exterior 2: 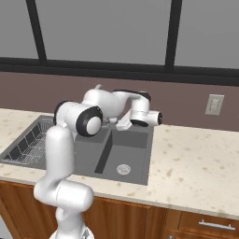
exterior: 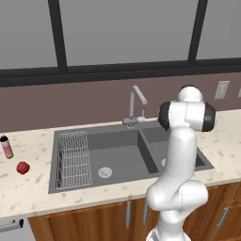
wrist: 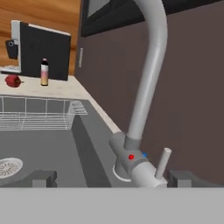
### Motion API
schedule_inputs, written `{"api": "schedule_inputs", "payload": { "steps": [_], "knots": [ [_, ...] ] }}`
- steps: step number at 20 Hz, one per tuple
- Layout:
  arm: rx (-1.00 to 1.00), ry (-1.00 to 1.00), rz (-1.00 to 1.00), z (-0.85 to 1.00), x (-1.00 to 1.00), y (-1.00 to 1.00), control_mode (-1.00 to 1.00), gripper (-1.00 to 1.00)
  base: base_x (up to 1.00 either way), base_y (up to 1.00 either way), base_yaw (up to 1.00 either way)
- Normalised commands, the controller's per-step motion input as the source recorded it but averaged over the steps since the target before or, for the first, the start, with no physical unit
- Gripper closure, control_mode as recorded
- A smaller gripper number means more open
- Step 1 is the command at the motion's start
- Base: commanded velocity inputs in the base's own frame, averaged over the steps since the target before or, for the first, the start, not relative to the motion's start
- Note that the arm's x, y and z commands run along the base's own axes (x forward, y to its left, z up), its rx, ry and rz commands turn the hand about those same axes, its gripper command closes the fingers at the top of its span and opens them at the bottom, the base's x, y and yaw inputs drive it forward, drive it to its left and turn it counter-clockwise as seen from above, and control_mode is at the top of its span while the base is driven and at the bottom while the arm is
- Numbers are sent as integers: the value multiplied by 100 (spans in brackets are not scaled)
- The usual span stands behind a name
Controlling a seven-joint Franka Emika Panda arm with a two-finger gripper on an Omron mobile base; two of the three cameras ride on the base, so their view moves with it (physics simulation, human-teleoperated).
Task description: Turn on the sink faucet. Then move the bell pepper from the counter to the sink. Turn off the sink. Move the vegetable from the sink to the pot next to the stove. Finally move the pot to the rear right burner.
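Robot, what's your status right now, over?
End effector open, empty, right at the faucet base. No water running. Pepper on counter left of the sink, beside the bottle. Nothing in the way.

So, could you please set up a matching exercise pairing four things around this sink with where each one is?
Things:
1. bell pepper
2. wire rack
3. sink faucet
4. bottle

Places:
A. in the left basin
B. behind the sink, at the wall
C. on the counter, nearer its front edge
D. on the counter, just behind the red thing

Pairs: 1-C, 2-A, 3-B, 4-D
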Motion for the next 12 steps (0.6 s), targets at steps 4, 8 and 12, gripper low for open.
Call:
{"api": "schedule_inputs", "payload": {
  "steps": [4, 8, 12],
  "knots": [
    [1, -1, 8, -14, 21, 23, -100, -100, 0, 0, 0],
    [1, 0, 5, -14, 23, 34, -100, -100, 0, 0, 0],
    [0, 0, 1, -9, 17, 39, -100, -100, 0, 0, 0]
  ]
}}
